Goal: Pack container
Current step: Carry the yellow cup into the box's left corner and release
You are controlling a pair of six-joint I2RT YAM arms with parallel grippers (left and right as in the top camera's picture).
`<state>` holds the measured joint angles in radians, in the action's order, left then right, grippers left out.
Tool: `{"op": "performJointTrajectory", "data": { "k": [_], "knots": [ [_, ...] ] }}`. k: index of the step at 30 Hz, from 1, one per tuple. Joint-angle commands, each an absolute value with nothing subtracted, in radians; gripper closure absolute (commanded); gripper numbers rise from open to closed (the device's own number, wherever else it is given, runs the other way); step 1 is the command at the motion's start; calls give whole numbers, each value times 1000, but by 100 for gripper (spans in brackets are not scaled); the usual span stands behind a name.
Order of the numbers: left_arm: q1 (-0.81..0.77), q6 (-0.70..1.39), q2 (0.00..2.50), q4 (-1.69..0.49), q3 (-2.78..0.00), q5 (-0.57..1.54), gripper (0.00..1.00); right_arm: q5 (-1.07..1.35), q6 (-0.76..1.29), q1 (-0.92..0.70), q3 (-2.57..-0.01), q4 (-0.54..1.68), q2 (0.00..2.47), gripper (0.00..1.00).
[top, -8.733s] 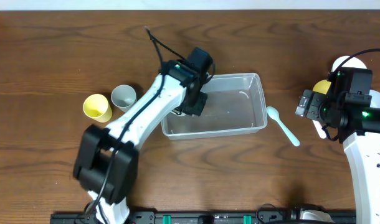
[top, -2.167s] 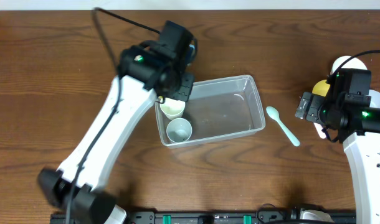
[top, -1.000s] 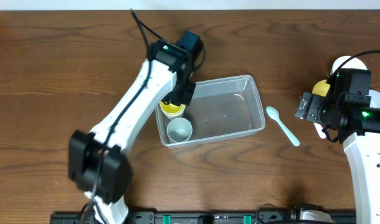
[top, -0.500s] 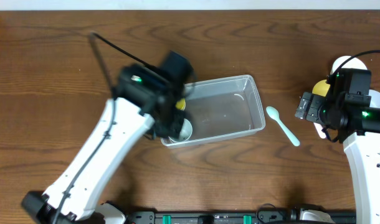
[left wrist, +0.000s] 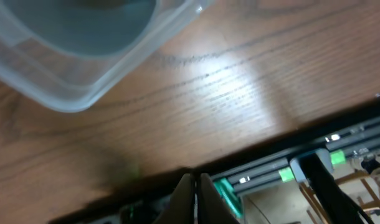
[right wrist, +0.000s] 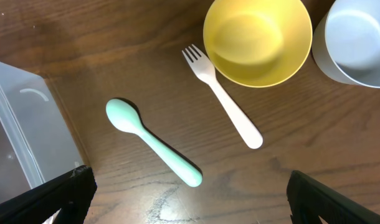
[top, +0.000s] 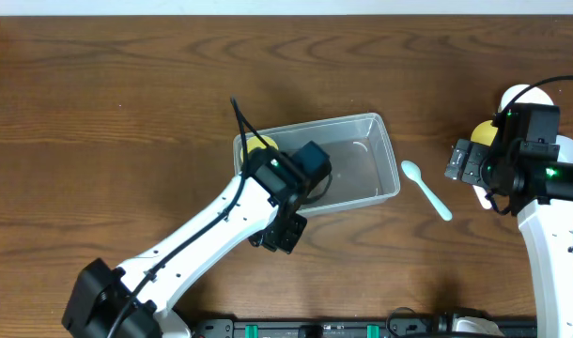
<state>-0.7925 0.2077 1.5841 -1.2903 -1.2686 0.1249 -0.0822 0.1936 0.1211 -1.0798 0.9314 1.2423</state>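
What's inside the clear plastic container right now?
A yellow cup shows in the container's far left corner; the right half looks bare. The left arm covers the near left part, hiding anything there.

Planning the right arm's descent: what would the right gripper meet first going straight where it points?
Probably the green spoon: its handle end lies midway between the right gripper's open fingers. Depth is unclear; it might land on bare table beside it.

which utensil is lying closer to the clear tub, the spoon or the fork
The mint-green spoon. It lies between the container and the white fork, which sits farther off beside the yellow bowl.
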Motion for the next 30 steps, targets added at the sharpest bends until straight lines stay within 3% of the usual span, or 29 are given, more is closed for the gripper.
{"op": "performJointTrajectory", "data": {
  "k": [1,17,30],
  "knots": [
    [-793,176,1586,-1234,-1206,123,94,-85,197,132,-1086,936,1236,1],
    [-734,146,1586,-1022,-1121,-148,94,-85,197,132,-1086,936,1236,1],
    [-619,142,1586,-949,-1121,-151,93,-85,197,132,-1086,935,1236,1]
  ]
}}
